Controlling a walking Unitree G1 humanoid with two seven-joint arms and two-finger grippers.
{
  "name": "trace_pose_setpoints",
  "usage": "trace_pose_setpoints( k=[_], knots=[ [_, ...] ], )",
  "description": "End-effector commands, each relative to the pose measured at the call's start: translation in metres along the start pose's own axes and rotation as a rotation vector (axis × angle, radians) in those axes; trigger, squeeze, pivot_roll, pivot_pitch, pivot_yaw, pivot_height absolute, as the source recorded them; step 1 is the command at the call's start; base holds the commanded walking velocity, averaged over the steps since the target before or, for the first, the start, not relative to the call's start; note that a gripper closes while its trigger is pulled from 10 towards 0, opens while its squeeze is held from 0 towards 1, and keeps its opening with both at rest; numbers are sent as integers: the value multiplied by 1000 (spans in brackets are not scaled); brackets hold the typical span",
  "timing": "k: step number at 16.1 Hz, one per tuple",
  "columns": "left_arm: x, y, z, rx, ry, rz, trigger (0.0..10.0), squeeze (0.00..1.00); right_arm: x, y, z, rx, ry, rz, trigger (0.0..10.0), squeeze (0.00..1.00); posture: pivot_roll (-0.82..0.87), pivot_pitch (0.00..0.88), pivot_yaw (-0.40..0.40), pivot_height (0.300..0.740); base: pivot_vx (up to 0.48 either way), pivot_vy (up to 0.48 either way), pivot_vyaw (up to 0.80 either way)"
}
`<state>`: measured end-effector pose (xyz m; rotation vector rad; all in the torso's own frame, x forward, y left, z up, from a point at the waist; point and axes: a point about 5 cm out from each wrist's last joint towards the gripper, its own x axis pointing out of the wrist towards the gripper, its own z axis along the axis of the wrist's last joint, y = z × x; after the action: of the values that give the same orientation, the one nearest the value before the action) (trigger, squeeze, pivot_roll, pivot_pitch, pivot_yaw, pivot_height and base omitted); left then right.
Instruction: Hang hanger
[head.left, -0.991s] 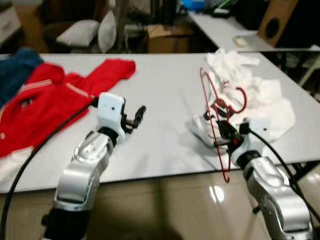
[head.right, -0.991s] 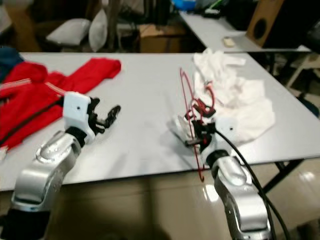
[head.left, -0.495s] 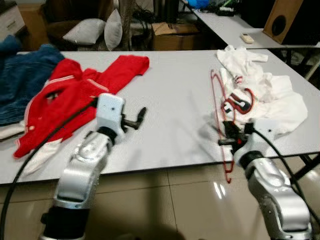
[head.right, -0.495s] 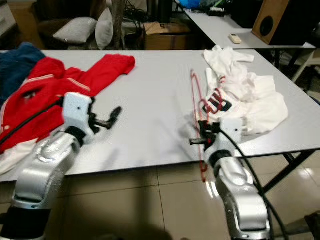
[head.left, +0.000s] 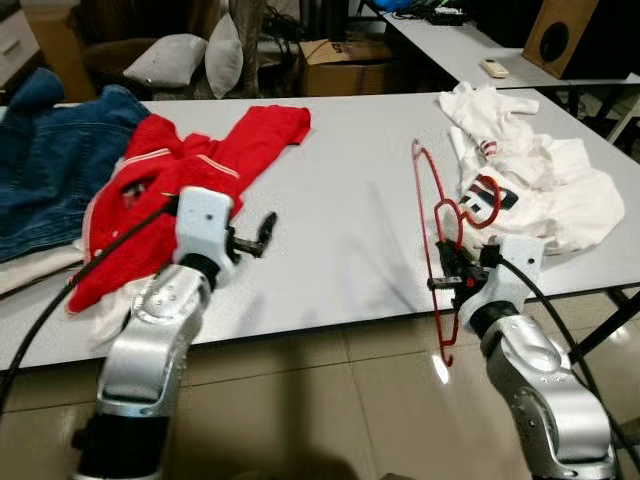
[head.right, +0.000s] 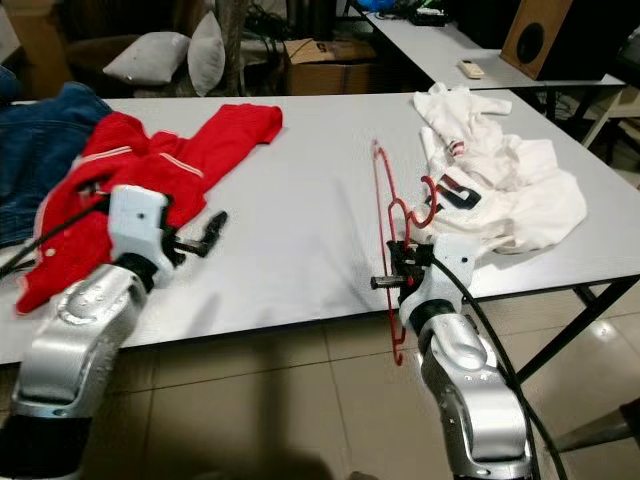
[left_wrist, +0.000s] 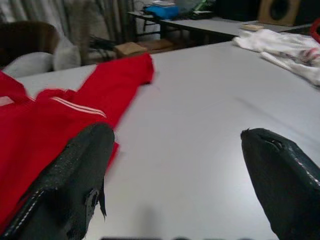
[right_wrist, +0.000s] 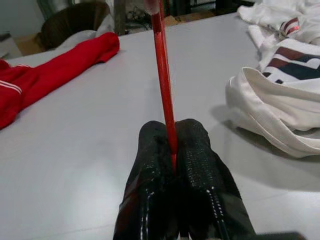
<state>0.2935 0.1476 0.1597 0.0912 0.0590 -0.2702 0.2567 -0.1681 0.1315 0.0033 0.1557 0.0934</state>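
Behind the grey table (head.left: 340, 200) stand pillows, boxes and a second table. From left to right, three garments lie on the table: one blue denim piece (head.left: 45, 170), one red top (head.left: 190, 165) and one white shirt (head.left: 540, 190). The left gripper (head.left: 262, 232) hovers over the table beside the red top, its fingers spread apart and holding nothing. The right gripper (head.right: 392, 268) is closed on the one red hanger (head.left: 432, 215), which stands upright at the front table edge, near the white shirt.
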Motion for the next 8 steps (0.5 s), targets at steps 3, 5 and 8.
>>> trace_pose_setpoints(
  k=[3,5,8],
  knots=[
    [0,-4,-1,7,3,-14,10000,1000,1,0,2,-77,-16,-25,10000,0,-18,0,-23,740,0,412,0],
    [0,-4,-1,6,3,-11,10000,1000,2,2,2,-128,-31,-25,10000,0,-23,0,-31,740,0,412,0],
    [0,-4,-1,9,-1,-7,10000,1000,3,5,0,-85,-5,10,10000,0,-18,0,-37,740,0,410,0]
  ],
)
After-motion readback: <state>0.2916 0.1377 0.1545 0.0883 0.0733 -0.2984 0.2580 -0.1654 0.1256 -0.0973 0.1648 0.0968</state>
